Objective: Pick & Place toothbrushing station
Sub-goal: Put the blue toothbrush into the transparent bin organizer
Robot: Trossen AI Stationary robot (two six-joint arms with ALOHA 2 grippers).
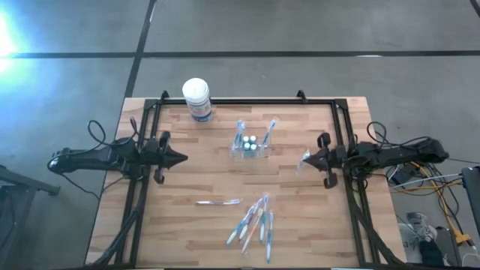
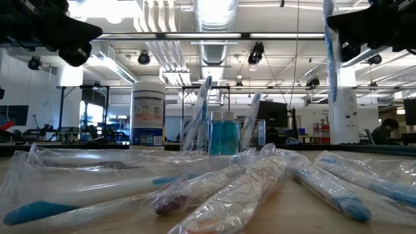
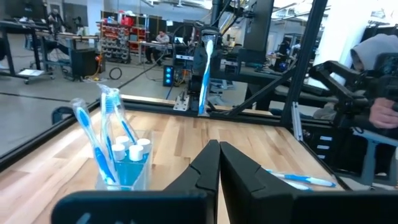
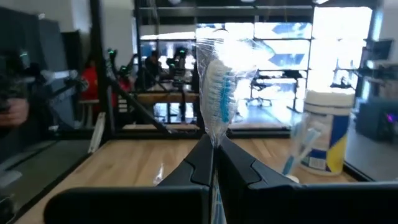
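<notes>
Clear station [image 1: 250, 147] between both pincers.

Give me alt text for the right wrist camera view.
The right gripper is shut on a plastic-wrapped toothbrush, held upright with its blue and white bristles up. Beyond it lie the wooden table and a white tub.

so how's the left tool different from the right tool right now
The left tool is shut on nothing, while the right tool is shut on a wrapped toothbrush, held upright. The left sits at the table's left side, the right at its right. Both hover beside the clear holder.
</notes>
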